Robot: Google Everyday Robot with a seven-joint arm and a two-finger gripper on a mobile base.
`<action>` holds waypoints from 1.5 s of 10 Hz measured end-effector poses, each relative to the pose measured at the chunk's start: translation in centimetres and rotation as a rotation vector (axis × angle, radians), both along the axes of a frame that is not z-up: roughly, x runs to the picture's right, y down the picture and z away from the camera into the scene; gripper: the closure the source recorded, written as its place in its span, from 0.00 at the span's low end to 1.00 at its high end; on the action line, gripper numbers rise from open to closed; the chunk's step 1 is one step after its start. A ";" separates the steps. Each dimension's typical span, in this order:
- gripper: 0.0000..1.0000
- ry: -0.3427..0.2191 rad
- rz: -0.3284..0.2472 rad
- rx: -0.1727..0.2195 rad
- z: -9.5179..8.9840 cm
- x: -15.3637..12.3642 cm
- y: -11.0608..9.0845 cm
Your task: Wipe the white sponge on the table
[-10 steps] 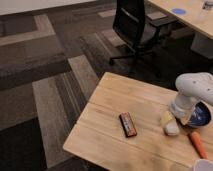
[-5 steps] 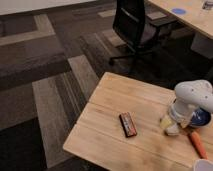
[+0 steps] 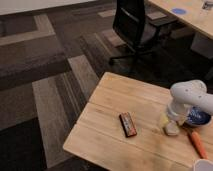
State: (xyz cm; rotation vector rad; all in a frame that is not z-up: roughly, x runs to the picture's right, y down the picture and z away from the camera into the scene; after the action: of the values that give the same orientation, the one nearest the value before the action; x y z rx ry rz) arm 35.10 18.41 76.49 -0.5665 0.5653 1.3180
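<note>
tool: tool (image 3: 170, 121) at the end of the white arm (image 3: 187, 96), down over the right part of the table (image 3: 107, 135)
tool state: cannot tell, wrist blocks it
white sponge: white sponge (image 3: 171, 129) flat on the table, directly under the tool, cannot tell if touching it
bar: black-and-red bar (image 3: 127, 124) left of the sponge, apart from it
bowl: blue bowl (image 3: 198, 117) just right of the arm
carrot: orange carrot (image 3: 197, 144) right of the sponge
chair: black office chair (image 3: 132, 25) beyond the table

End effector (image 3: 170, 120) above white sponge (image 3: 171, 130), mostly hidden by arm (image 3: 188, 95)
</note>
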 end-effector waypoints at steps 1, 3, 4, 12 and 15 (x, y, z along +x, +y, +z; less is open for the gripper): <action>0.62 0.005 -0.008 -0.002 0.0 0.1 0.1; 0.95 -0.006 -0.032 -0.002 -0.2 -0.8 -0.3; 1.00 -0.030 -0.055 -0.013 -0.4 -2.0 -0.3; 1.00 -0.460 -0.343 0.005 3.2 -17.0 -5.1; 1.00 -0.434 -0.404 0.056 6.5 -15.2 -11.4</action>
State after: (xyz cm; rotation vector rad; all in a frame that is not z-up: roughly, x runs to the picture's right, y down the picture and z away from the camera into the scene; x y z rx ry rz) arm 19.86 6.96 83.00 -0.6319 0.2628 0.7936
